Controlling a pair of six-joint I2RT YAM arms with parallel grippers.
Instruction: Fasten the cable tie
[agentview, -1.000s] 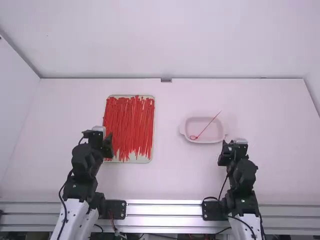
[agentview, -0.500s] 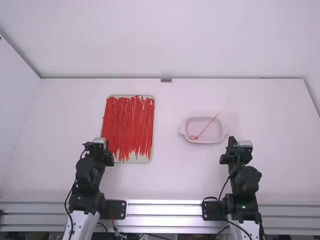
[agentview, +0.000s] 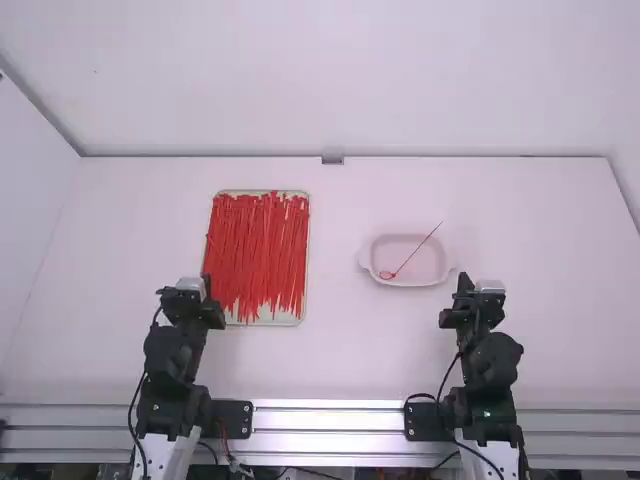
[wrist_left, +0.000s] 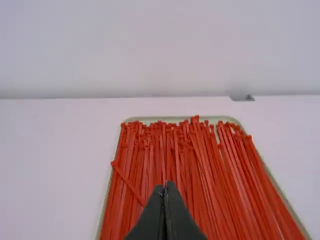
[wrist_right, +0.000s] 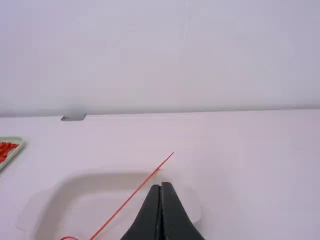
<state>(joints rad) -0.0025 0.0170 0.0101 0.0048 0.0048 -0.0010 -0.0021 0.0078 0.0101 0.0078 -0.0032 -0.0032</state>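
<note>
Many red cable ties (agentview: 258, 254) lie side by side on a pale tray (agentview: 296, 321) left of the table's middle; the heap of ties (wrist_left: 200, 170) spreads before the left wrist camera. One fastened red tie (agentview: 405, 258) with a small loop rests in a white dish (agentview: 432, 277), its tail (wrist_right: 135, 193) poking over the rim. My left gripper (agentview: 188, 300) sits shut, holding nothing, just near of the tray's front left corner. My right gripper (agentview: 472, 302) sits shut, holding nothing, near of the dish.
The white dish (wrist_right: 50, 200) has small handles on both sides. A small grey fitting (agentview: 332, 159) sits at the table's far edge by the back wall. Bare white table surrounds the tray and the dish.
The right gripper has risen slightly, the left gripper shifting a little by the tray's front left corner. The ties and the dish lie unmoved.
</note>
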